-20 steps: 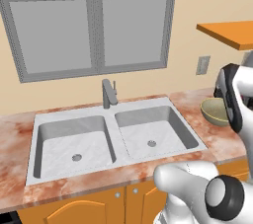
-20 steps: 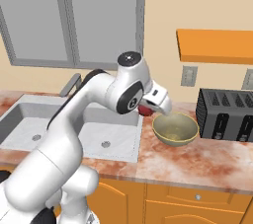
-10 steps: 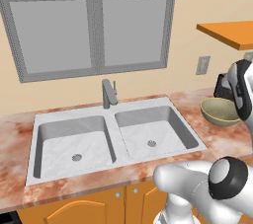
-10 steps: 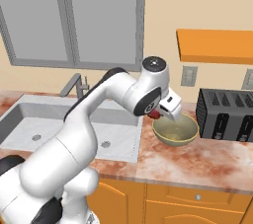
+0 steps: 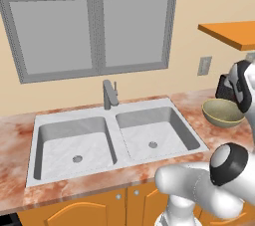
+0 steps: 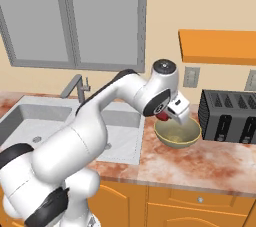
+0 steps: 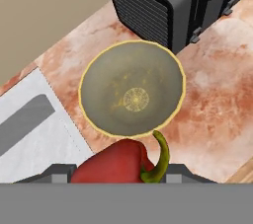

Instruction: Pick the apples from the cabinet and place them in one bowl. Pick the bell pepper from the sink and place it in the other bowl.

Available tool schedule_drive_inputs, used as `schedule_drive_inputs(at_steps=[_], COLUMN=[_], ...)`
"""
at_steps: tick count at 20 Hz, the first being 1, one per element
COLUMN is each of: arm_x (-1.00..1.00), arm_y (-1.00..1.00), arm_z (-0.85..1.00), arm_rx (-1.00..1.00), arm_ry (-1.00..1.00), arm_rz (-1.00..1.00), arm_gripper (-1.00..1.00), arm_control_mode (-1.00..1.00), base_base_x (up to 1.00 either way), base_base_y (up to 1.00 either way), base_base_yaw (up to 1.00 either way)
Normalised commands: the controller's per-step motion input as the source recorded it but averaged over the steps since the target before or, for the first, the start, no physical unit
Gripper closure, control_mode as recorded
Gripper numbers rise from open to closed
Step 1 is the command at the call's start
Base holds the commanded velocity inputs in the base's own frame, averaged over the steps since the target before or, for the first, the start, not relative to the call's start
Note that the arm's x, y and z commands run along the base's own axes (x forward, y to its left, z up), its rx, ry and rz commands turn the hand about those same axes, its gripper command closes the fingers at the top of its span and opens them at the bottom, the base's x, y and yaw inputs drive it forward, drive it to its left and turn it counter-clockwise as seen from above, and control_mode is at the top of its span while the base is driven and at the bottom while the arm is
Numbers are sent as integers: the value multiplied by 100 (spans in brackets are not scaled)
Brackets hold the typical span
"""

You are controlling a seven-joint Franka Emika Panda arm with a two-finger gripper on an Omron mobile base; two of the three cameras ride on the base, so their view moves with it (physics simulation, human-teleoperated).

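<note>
My gripper (image 6: 170, 115) is shut on the bell pepper (image 6: 162, 117), a dark-red lumpy fruit with a curved green stem (image 7: 160, 161). It hangs just over the near-left rim of the olive-green bowl (image 6: 178, 136). In the hand view the pepper (image 7: 116, 164) sits between my fingertips, and the bowl (image 7: 132, 87) lies open below with nothing in it. The same bowl (image 5: 222, 113) stands on the counter right of the sink (image 5: 114, 135). The orange cabinet (image 6: 220, 46) hangs on the wall above. The apples are out of view.
A dark toaster (image 6: 230, 116) stands close to the right of the bowl, against the wall. The faucet (image 5: 109, 94) rises behind the sink's divider. A wall outlet (image 6: 190, 76) sits above the bowl. Marbled counter (image 6: 200, 163) runs in front.
The arm has swung to the right with the pepper, from beside the bowl's left side to over its rim. The bowl and toaster have stayed put.
</note>
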Motion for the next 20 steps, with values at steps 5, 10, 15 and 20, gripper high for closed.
schedule_drive_inputs(at_steps=[5,10,15,20], arm_x=[23,19,19,16], arm_y=[-21,-15,-9,-3], arm_z=[-17,-21,-22,-21], arm_rx=[0,0,0,0], arm_ry=[0,0,0,2], arm_rz=[-7,-2,0,0], arm_gripper=[100,100,100,100], arm_control_mode=[-100,-100,-100,-100], base_base_x=[0,0,0,0], base_base_y=[0,0,0,0], base_base_yaw=[0,0,0,0])
